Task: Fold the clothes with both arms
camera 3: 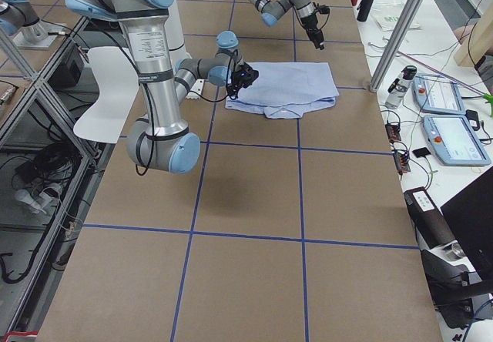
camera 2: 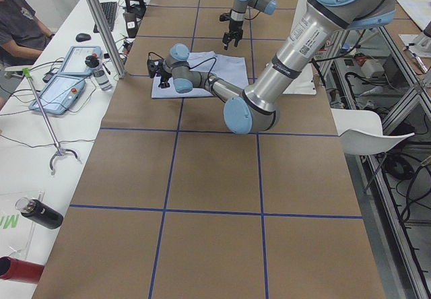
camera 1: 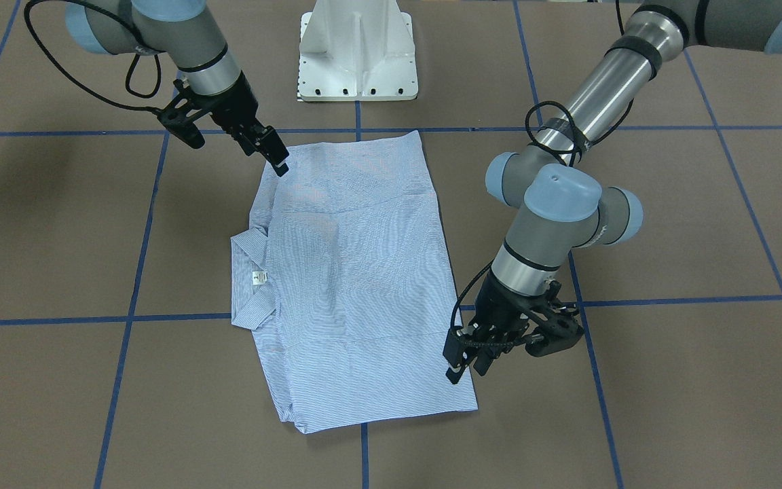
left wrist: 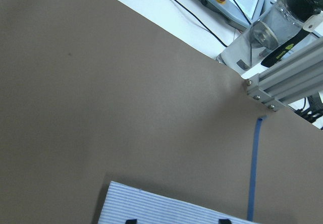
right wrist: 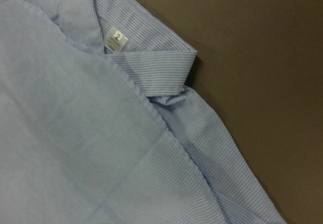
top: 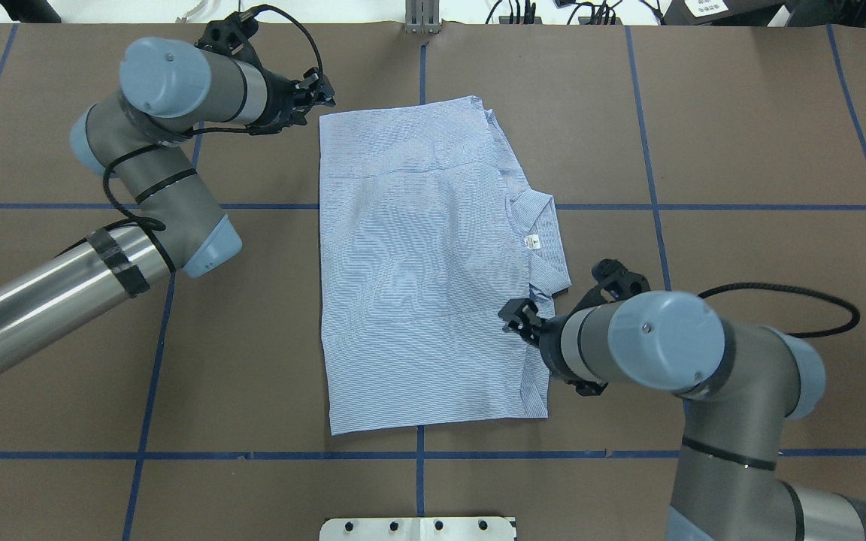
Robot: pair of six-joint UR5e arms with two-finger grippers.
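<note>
Overhead exterior: left tool (top: 322, 96) released beside shirt (top: 418, 263) corner; right tool (top: 512, 314) over its edge, wide open.

Light blue, finely striped shirt (top: 418, 255) folded into a flat oblong

It lies smooth with its sleeves tucked in, and its collar (top: 546, 240) and small white neck label (top: 531, 242) jut out on the robot's right side. The left gripper (camera 1: 464, 367), jaws apart, is at the far left corner; the right gripper (camera 1: 280, 163) hangs above the right edge, nearer the robot than the collar
</note>
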